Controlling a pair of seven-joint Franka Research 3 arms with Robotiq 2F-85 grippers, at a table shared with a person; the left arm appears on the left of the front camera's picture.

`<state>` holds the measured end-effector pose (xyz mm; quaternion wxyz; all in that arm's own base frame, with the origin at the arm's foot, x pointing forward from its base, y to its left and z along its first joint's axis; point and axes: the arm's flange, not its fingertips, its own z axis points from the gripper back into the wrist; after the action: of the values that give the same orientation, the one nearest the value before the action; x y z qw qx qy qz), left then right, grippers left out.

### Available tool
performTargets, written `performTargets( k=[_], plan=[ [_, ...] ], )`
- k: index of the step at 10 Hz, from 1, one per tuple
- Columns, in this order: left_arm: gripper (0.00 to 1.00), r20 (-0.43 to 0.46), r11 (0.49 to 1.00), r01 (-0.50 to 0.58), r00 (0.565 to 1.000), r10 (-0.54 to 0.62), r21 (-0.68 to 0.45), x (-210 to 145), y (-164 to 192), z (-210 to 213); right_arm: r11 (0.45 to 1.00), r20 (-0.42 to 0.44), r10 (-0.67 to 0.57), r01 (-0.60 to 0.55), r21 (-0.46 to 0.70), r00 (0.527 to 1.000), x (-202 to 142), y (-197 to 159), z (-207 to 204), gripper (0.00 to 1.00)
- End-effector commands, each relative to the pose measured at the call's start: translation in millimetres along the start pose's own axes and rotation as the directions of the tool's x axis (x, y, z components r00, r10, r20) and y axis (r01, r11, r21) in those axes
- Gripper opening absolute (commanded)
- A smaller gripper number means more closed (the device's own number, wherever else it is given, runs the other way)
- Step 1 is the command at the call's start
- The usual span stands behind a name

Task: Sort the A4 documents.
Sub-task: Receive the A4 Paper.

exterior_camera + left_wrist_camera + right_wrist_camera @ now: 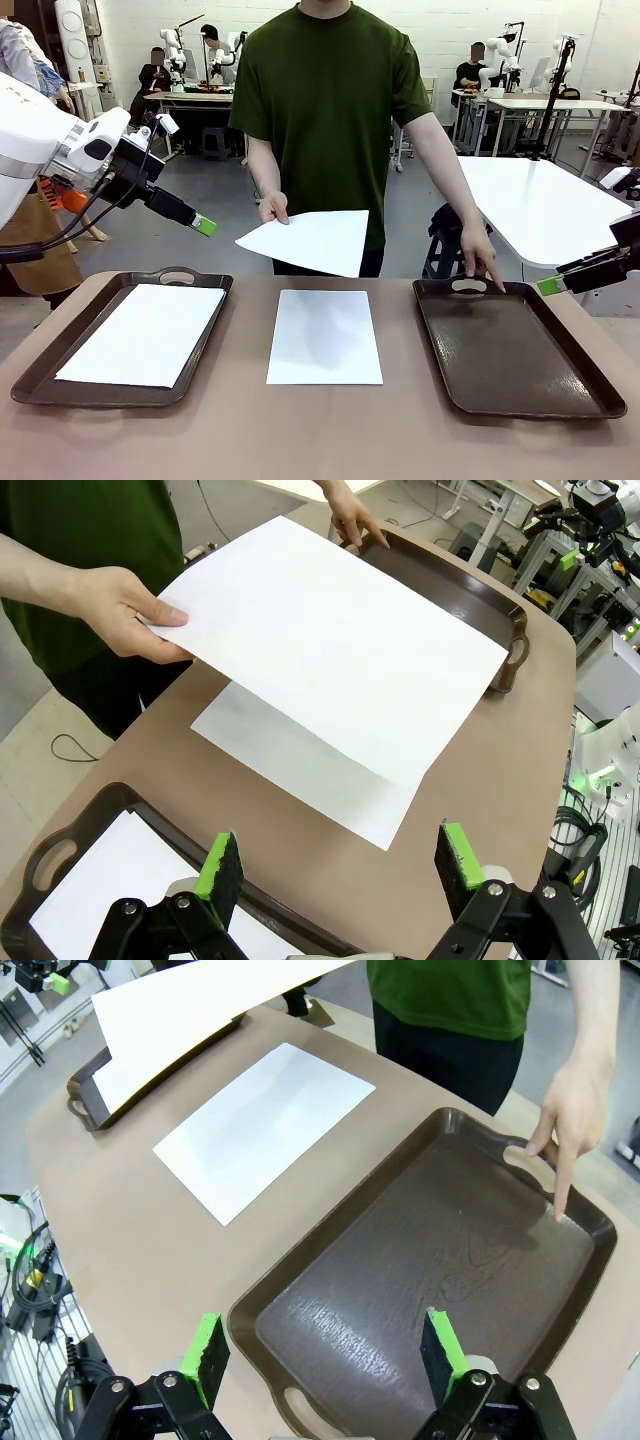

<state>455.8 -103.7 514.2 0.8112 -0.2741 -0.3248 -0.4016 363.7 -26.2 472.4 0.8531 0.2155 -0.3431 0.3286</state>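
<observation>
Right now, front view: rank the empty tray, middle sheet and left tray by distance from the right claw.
1. The empty tray, right side, just beside the right claw.
2. The middle sheet, centre, between the trays.
3. The left tray, far left side.

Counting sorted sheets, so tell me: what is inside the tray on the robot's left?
One white A4 sheet lies flat inside the left tray. Whether more sheets lie beneath it cannot be seen, because the top sheet covers most of the tray floor.
</observation>
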Motion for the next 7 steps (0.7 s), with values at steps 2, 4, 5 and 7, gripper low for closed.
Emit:
performTargets(
  k=[2, 4, 5, 7],
  plan=[
    [1.0, 0.001, 1.0, 0.004, 1.0, -0.004, -0.001, 0, -1, 0, 1.0, 0.027, 0.006, -0.007, 0.019, 1.0, 1, -4, -4, 1.0],
    [1.0, 0.001, 1.0, 0.004, 1.0, -0.004, -0.001, 0, -1, 0, 1.0, 0.027, 0.006, -0.007, 0.019, 1.0, 1, -4, -4, 1.0],
    [1.0, 0.001, 1.0, 0.004, 1.0, -0.004, -0.001, 0, -1, 0, 1.0, 0.0, 0.0, 0.0, 0.0, 1.0, 0, 0, 0, 1.0],
    [1.0, 0.001, 1.0, 0.004, 1.0, -0.004, -0.001, 0, -1, 0, 0.982, 0.048, -0.162, 0.156, 0.104, 0.986, 12, -8, -13, 1.0]
  ],
)
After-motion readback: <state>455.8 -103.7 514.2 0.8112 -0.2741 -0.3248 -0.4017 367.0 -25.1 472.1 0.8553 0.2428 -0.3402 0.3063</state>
